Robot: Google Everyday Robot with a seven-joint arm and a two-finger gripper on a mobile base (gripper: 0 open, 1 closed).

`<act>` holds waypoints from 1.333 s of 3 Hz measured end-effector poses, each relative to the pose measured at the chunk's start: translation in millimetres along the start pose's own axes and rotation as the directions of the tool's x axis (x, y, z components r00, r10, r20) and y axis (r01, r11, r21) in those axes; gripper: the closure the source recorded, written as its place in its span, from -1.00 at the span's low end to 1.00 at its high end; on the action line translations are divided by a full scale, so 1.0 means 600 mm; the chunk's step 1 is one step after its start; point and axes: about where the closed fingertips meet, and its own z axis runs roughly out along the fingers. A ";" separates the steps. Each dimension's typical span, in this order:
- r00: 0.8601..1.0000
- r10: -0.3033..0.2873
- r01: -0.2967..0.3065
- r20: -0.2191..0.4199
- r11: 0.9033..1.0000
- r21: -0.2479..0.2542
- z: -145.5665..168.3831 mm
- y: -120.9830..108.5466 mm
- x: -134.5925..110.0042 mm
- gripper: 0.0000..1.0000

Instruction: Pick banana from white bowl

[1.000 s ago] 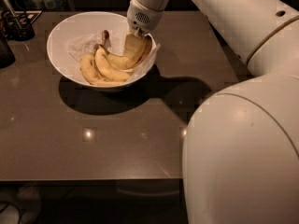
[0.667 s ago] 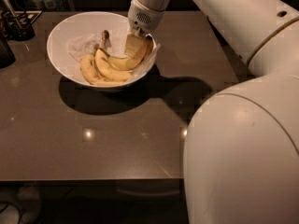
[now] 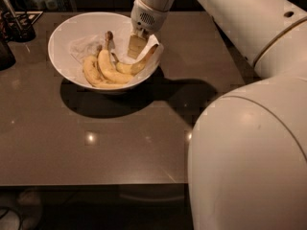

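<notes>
The white bowl (image 3: 61, 32) stands at the back left of the dark table, lined with crumpled white paper (image 3: 82, 47). The banana (image 3: 140, 64), slender and curved, lies against the bowl's right inner wall, its tip reaching up to the rim. Two fatter bananas (image 3: 105, 67) joined at one brown stem lie to its left. My gripper (image 3: 136, 46) reaches down into the right side of the bowl, just above the middle of the slender banana. I cannot tell whether it touches the banana.
A dark holder with utensils (image 3: 17, 27) stands at the table's back left corner. My arm (image 3: 230, 13) crosses the upper right, and my large white body (image 3: 249, 162) fills the lower right. The table's front edge (image 3: 96, 183) runs across the bottom.
My gripper has lifted slightly inside the bowl, so more of the slender banana now shows below it. The two fatter bananas and the bowl have not moved.
</notes>
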 end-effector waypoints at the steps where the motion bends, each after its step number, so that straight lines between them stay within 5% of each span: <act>1: 1.000 0.000 0.000 0.000 1.000 0.000 0.000 0.000 0.000 -0.76; 2: 1.000 0.000 0.000 0.000 1.000 0.000 0.000 0.000 0.000 -1.00; 4: 0.999 0.010 -0.008 -0.033 0.999 0.039 0.004 -0.002 0.004 -0.90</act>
